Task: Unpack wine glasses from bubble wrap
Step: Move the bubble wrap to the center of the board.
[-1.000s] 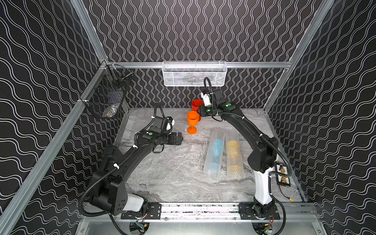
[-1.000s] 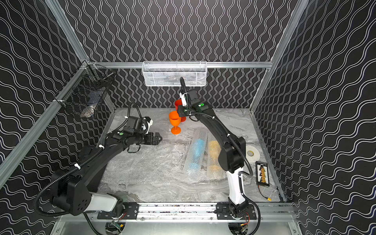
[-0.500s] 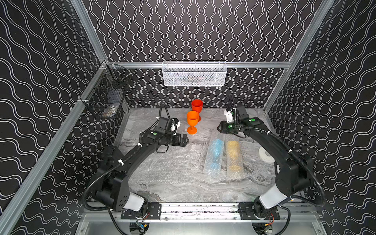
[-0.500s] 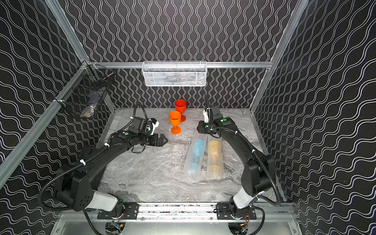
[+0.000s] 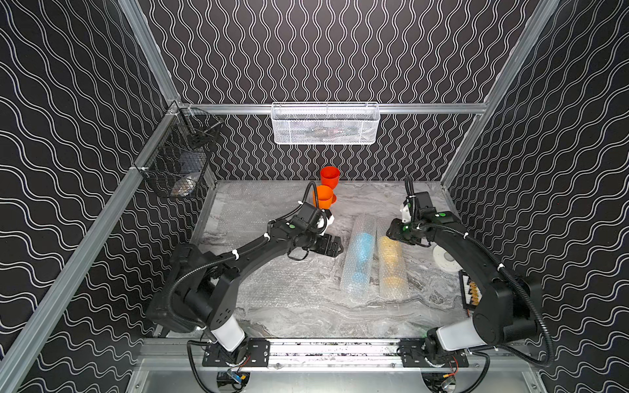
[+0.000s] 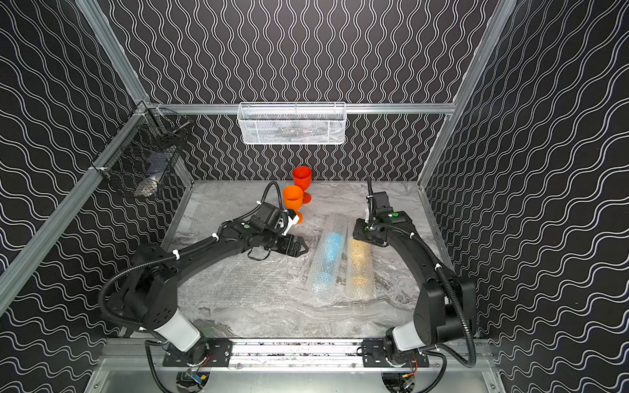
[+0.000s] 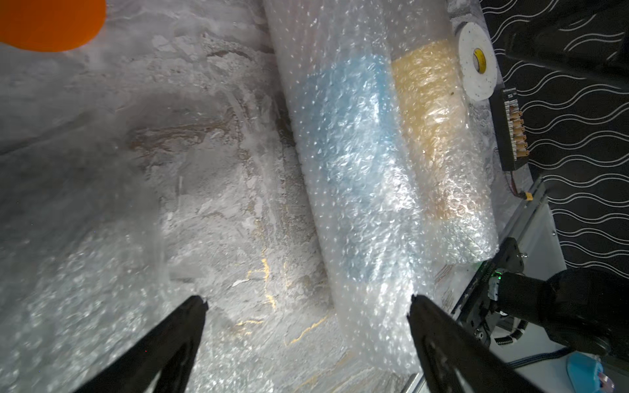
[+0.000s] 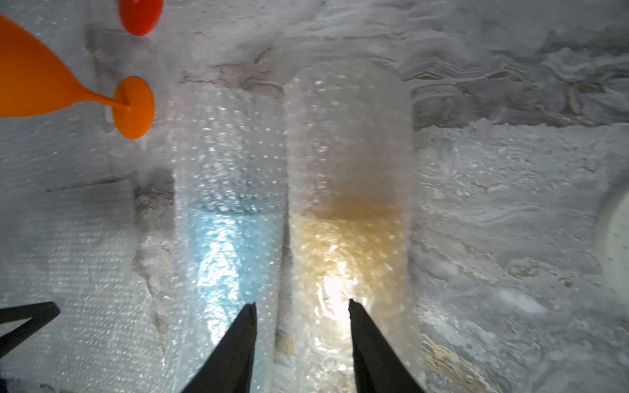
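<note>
Two unwrapped wine glasses stand upright at the back: a red one (image 5: pixel 330 177) (image 6: pixel 302 177) and an orange one (image 5: pixel 322 196) (image 8: pixel 132 107). A light blue glass (image 5: pixel 360 258) (image 7: pixel 343 136) and a yellow glass (image 5: pixel 390 258) (image 8: pixel 347 245) lie side by side, each inside a tube of bubble wrap (image 5: pixel 357 289). My left gripper (image 5: pixel 335 245) (image 7: pixel 306 299) is wide open and empty, just left of the blue tube. My right gripper (image 5: pixel 394 238) (image 8: pixel 301 303) hovers over the yellow tube, its jaws apart with nothing gripped.
Flat bubble wrap sheets (image 5: pixel 245 211) (image 8: pixel 85 255) lie on the marbled table (image 5: pixel 374 194). A white tape roll (image 5: pixel 444 258) and a black connector board (image 5: pixel 468 289) sit at the right edge. A white wire basket (image 5: pixel 325 124) and a black one (image 5: pixel 177 166) hang on the walls.
My right arm left the red glass standing at the back and swung right and forward over the wrapped tubes. My left gripper moved right toward the blue tube.
</note>
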Tool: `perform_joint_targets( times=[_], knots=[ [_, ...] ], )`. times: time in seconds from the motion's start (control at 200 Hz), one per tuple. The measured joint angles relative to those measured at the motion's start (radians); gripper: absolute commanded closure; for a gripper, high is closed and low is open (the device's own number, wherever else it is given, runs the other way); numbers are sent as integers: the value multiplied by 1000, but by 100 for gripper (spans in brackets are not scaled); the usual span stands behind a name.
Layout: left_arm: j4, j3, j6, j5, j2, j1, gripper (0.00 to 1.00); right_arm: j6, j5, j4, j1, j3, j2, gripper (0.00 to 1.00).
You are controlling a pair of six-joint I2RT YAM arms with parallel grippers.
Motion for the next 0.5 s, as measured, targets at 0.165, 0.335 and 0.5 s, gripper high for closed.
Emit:
perform_joint_targets(
  times=[0.165, 0.335, 0.5],
  knots=[
    [11, 61, 0, 16, 58, -26, 3, -9, 13, -56, -21, 58, 93, 49],
    [6, 93, 5, 17, 79, -34, 3, -21, 13, -100, -22, 102, 169, 47],
    [-4, 93, 15, 16, 91, -34, 2, -29, 18, -134, -11, 111, 222, 48]
  ],
)
